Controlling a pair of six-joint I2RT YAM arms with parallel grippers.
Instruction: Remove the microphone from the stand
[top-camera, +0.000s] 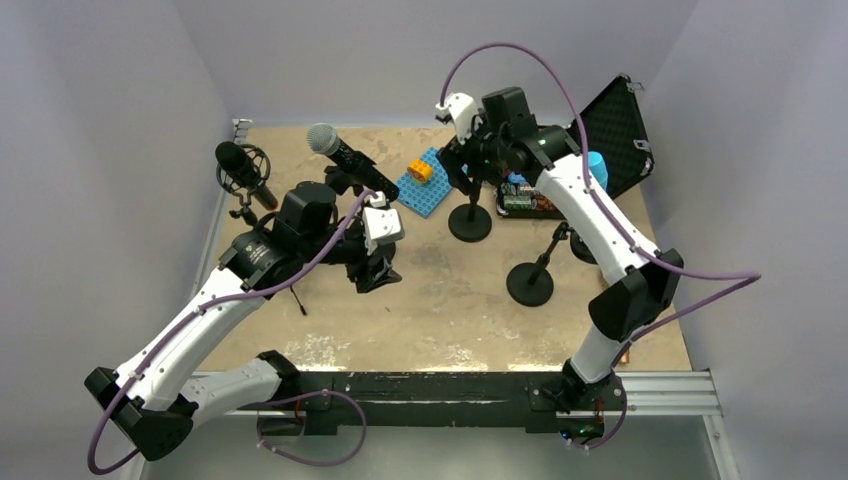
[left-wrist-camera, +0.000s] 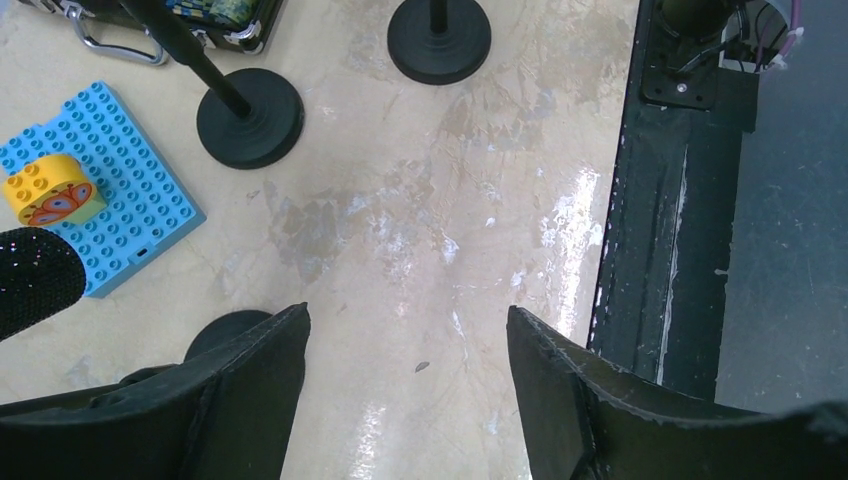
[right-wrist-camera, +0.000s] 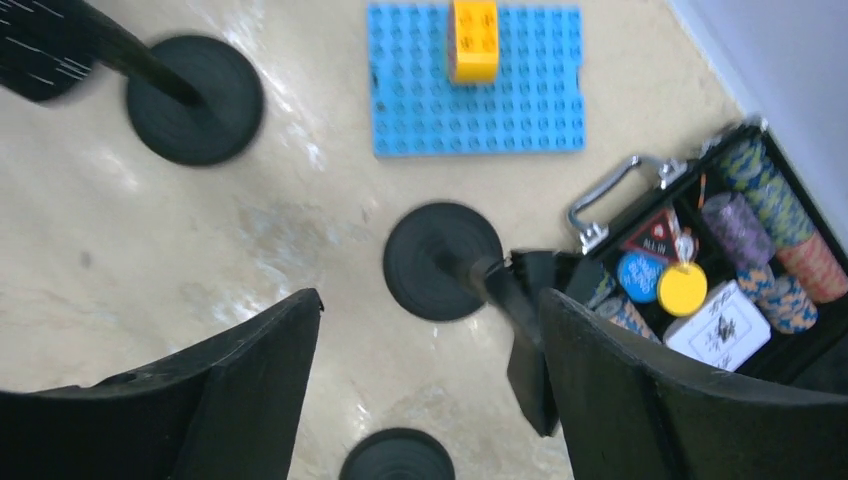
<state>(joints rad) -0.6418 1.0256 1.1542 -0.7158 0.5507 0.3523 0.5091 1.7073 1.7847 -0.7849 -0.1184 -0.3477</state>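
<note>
A handheld microphone (top-camera: 345, 158) with a silver mesh head and black body sits tilted on a stand just behind my left arm. Most of its stand is hidden by the arm. My left gripper (top-camera: 378, 270) is open and empty, well above the table in front of and to the right of the microphone. In the left wrist view the gripper (left-wrist-camera: 405, 315) frames bare table, with the black tail end of the microphone at the left edge. My right gripper (top-camera: 458, 165) is open and empty above an empty stand (top-camera: 470, 222). Its clip (right-wrist-camera: 525, 300) lies close to the right fingertip of the gripper (right-wrist-camera: 430, 298).
A black studio microphone (top-camera: 240, 165) in a shock mount stands at the far left. A second empty stand (top-camera: 530, 283) is at centre right. A blue brick plate (top-camera: 428, 190) with a yellow brick (top-camera: 420, 170) and an open case of poker chips (top-camera: 525, 200) lie behind.
</note>
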